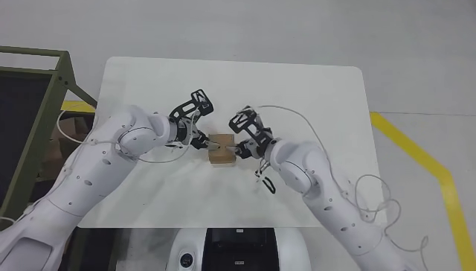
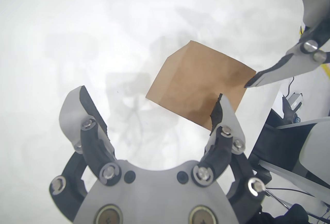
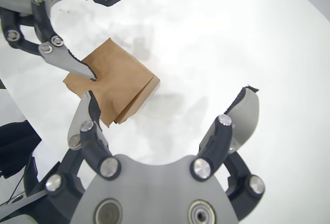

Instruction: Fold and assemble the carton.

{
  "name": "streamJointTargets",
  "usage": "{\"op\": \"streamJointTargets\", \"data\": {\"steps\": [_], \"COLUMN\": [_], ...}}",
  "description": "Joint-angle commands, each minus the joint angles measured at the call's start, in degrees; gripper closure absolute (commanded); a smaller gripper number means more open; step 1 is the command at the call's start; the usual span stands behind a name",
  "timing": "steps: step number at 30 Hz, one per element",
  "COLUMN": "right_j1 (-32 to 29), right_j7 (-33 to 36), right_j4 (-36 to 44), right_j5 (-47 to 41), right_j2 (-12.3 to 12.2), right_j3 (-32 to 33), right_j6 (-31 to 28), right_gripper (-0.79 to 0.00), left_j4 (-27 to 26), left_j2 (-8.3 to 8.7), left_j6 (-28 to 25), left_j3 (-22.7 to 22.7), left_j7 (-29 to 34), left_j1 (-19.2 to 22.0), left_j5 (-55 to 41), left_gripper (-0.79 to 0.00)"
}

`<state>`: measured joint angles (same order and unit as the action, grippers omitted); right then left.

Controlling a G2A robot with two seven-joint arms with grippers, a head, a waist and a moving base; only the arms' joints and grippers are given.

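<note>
Spread wide, left end effector (image 2: 151, 92) and right end effector (image 3: 168, 90) touch opposite carton (image 2: 198, 80) edges.

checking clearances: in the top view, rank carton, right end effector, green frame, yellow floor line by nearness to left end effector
1. carton, beside the left end effector
2. right end effector, across the carton
3. green frame, off the table's left
4. yellow floor line, far right

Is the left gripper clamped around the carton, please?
No, the left gripper is open, with just one finger on the carton.
</note>
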<state>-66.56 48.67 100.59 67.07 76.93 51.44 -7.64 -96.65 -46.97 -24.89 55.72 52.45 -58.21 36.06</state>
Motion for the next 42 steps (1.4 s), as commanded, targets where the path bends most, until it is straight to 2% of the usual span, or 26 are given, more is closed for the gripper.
{"op": "streamJointTargets", "data": {"steps": [1,6,15,25,32,42], "right_j1": [-0.62,-1.70,-1.06,0.05,0.30,-1.93], "right_j7": [0.38,1.77,2.60,2.09,2.23,0.44], "right_j4": [0.82,2.08,1.31,-0.15,-0.49,1.52], "right_j5": [1.61,5.37,8.25,8.54,9.20,7.52], "right_j2": [-0.23,-0.57,-0.10,0.74,1.08,0.80], "right_j3": [-0.25,-1.27,-2.90,-3.89,-4.15,-2.54], "right_j6": [-1.51,-3.43,-0.71,2.60,3.53,1.23], "right_gripper": [-0.785,-0.785,-0.785,-0.785,-0.785,-0.785], "left_j4": [0.11,0.29,0.24,0.54,1.47,2.38], "left_j2": [-0.08,-0.23,-0.41,-0.67,-0.76,-1.15], "left_j6": [-0.03,-0.20,-0.54,-0.96,0.83,-0.26], "left_j3": [-0.03,0.17,0.48,0.56,1.72,1.15], "left_j7": [0.08,-0.17,0.00,0.57,-0.06,0.49], "left_j1": [0.10,0.20,0.09,0.20,-0.07,0.13], "left_j5": [-0.04,-0.01,0.15,-0.16,-1.59,-2.26], "left_gripper": [-0.785,-0.785,-0.785,-0.785,-0.785,-0.785]}}
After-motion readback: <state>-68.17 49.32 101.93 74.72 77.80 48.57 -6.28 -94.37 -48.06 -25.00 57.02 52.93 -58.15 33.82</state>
